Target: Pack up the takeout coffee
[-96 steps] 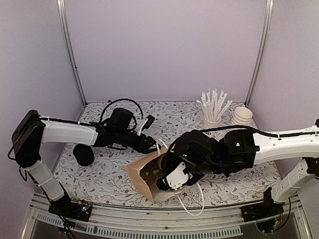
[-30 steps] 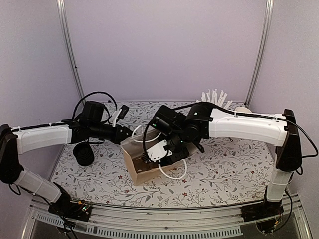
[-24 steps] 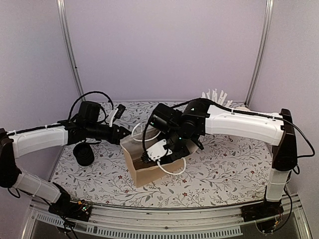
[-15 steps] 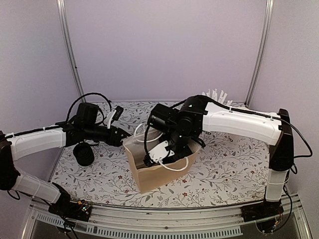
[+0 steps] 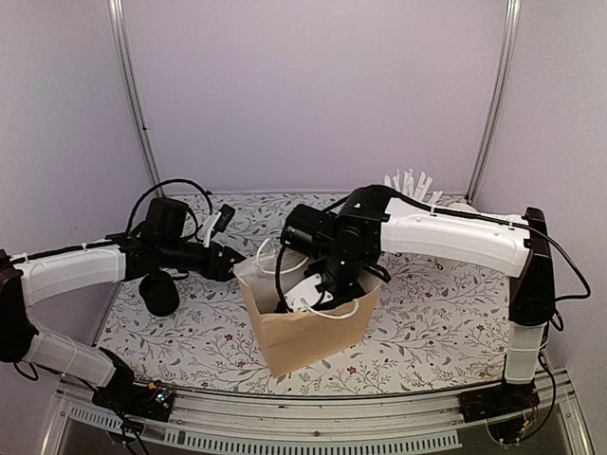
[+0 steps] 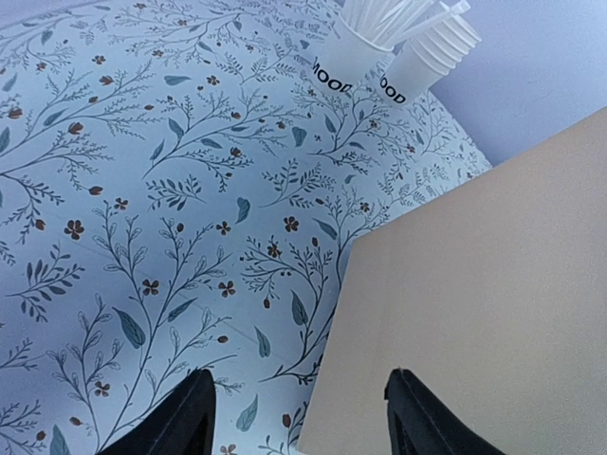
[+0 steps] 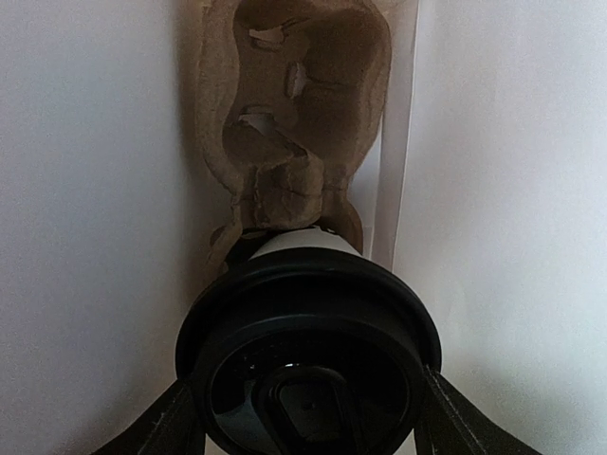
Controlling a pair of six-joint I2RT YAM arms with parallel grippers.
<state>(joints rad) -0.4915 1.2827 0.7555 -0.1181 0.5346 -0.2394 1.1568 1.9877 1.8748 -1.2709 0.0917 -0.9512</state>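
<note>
Right wrist view shows the right end effector (image 7: pixel 308 425) gripping a takeout coffee (image 7: pixel 308 346) inside the paper bag (image 5: pixel 308 332), and top external view shows the left end effector (image 6: pixel 299 422) open beside it; the next move probably means seating the cup in the pulp carrier (image 7: pixel 285 114).

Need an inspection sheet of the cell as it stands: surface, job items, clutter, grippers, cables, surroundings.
Surface: floral-print tabletop.
Job's things: takeout coffee, black lid on, inside the upright brown paper bag, above a pulp cup carrier.
Clutter: cup of straws and stack of lidless cups at far right; black round object by the left arm.
Grippers: right gripper in the bag, shut on the takeout coffee; left gripper open at the bag's left side.
Cables: black cable loop above the left arm.
Surroundings: lilac walls, metal uprights.
</note>
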